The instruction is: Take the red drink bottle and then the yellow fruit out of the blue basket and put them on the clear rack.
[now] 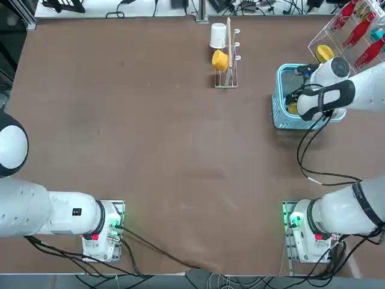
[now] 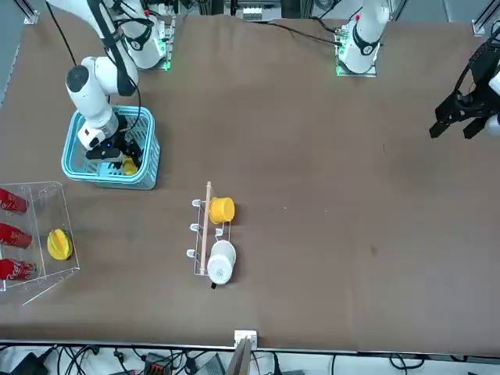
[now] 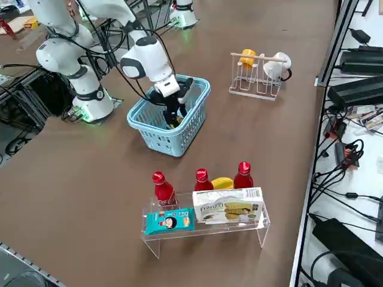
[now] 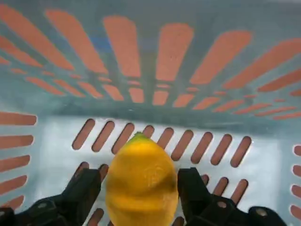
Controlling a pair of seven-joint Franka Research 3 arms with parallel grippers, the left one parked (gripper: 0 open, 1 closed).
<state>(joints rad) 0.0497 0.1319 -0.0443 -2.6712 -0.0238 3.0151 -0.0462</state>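
Note:
My right gripper (image 4: pixel 141 188) is down inside the blue basket (image 1: pixel 280 117) (image 2: pixel 148 168) (image 3: pixel 173 146). Its two black fingers (image 4: pixel 87 188) stand open on either side of a yellow lemon-like fruit (image 4: pixel 141 181) (image 2: pixel 129 165) that lies on the slotted floor. In the top view the wrist hides the fingers, and only a sliver of the fruit (image 1: pixel 292 108) shows. The clear rack (image 1: pixel 337 30) (image 2: pixel 39 234) (image 3: pixel 203 224) stands just beyond the basket. It holds three red bottles (image 3: pixel 202 179) and another yellow fruit (image 2: pixel 58 244) (image 3: pixel 222 183). No red bottle shows in the basket.
A wooden-post cup stand (image 1: pixel 227 54) with a yellow cup (image 1: pixel 220 59) and a white cup (image 1: pixel 218 35) stands mid-table at the far side. The rack's lower shelf carries a blue packet (image 3: pixel 169 221) and a printed box (image 3: pixel 227 209). A black cable (image 1: pixel 313 162) trails from the arm.

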